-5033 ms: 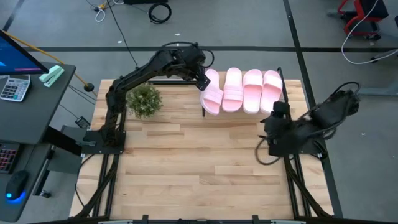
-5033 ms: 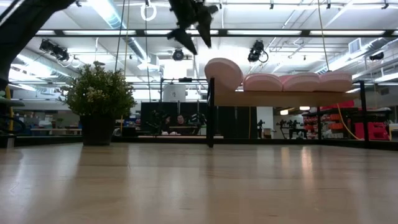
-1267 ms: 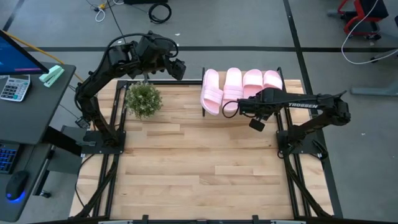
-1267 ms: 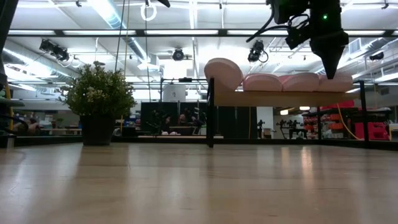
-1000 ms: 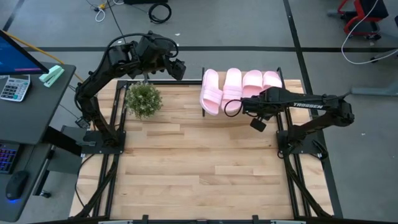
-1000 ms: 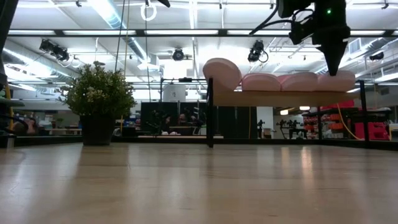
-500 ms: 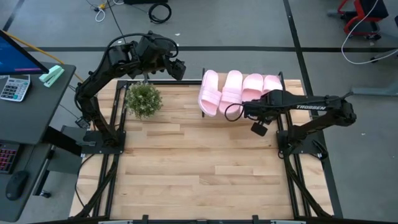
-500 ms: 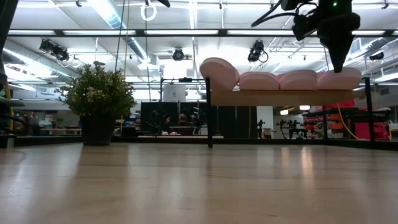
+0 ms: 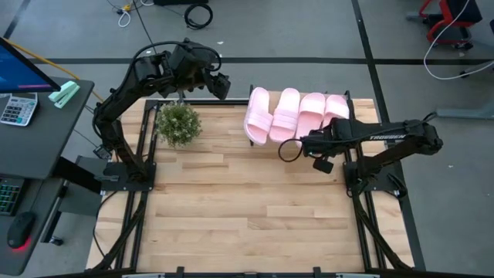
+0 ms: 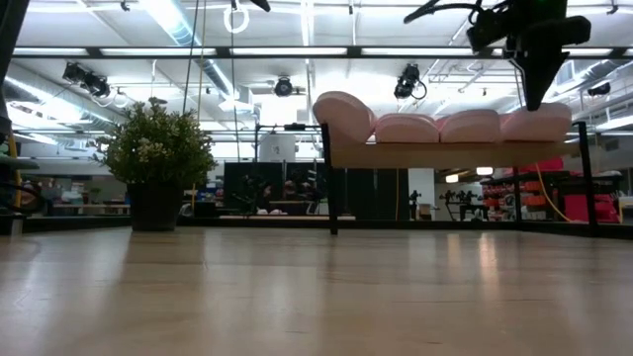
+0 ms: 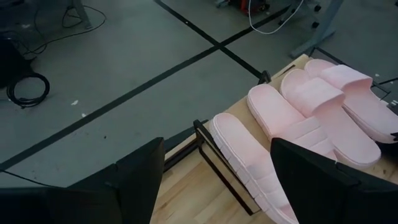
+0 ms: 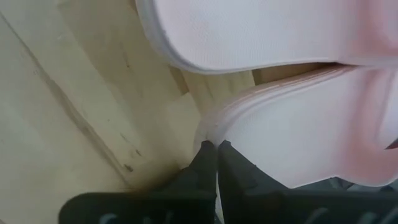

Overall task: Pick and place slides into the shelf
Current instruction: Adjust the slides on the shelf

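Four pale pink slides [image 9: 297, 114] lie side by side, soles down, on the light-wood shelf [image 10: 445, 154] at the table's far right. In the low view the leftmost slide [image 10: 343, 111] sits higher than the others. My right gripper [image 9: 306, 140] is shut, fingers pointing down at the near end of a slide on the right half of the shelf; it also shows in the low view [image 10: 535, 99]. My left gripper [image 9: 223, 86] hangs open and empty, high over the far edge to the left of the shelf, and its wrist view [image 11: 217, 168] looks down on the slides [image 11: 292, 118]. My right gripper has its shut fingertips [image 12: 216, 147] against the rim of a slide's sole at its near end [image 12: 214, 132], coming from above and pointing down. The slide lies flat on the shelf board [image 12: 217, 87]. Whether the tips only touch the rim or nip it, I cannot tell.
A small potted plant [image 9: 178, 123] stands at the far left of the plank table [image 9: 231, 208], below my left arm. A black cable loop [image 9: 288, 151] hangs by my right gripper. A side desk with a keyboard and a calculator [image 9: 17, 108] stands off the table's left.
My right gripper has come down and shut at the slide's near end. The shelf with its slides has shifted with it: it has turned slightly, and its left end now stands farther left than before.
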You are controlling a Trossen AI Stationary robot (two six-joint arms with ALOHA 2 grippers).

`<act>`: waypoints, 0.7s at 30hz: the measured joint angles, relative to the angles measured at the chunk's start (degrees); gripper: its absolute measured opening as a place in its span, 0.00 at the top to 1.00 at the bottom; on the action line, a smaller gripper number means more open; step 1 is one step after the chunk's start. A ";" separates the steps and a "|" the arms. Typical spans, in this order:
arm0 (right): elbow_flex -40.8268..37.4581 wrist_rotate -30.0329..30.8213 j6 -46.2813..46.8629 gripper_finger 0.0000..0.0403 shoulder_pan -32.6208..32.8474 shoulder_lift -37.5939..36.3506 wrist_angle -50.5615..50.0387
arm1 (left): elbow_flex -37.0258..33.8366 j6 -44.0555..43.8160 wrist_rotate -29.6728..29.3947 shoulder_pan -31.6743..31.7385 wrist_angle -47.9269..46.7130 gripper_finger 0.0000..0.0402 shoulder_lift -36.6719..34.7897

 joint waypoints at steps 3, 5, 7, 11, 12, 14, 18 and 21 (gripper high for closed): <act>0.00 2.48 -0.08 1.00 1.51 -0.02 0.04 | 0.00 0.02 -0.48 0.00 0.01 0.26 0.01; 0.00 4.26 -0.63 1.00 2.50 -0.02 0.06 | 0.00 0.00 -0.62 0.00 0.01 0.26 0.01; 0.00 5.97 -0.74 1.00 3.35 -0.02 0.09 | 0.00 0.01 -0.62 0.00 0.01 0.26 -0.01; 0.00 9.44 0.60 1.00 4.06 -0.02 0.20 | 0.00 0.00 -0.72 0.00 0.01 0.26 0.01; 0.00 10.16 0.92 1.00 4.05 -0.02 0.19 | 0.00 0.00 -0.87 0.00 0.01 0.26 0.01; 0.00 11.30 1.58 1.00 4.03 -0.02 0.17 | 0.00 0.00 -1.00 0.00 0.07 0.26 0.16; 0.00 13.55 2.77 1.00 4.35 -0.06 0.13 | -0.07 0.81 -1.00 0.00 0.38 0.26 0.27; 0.17 16.18 3.07 1.00 5.72 -0.41 -0.06 | -0.07 0.83 -1.00 0.00 0.66 0.26 0.27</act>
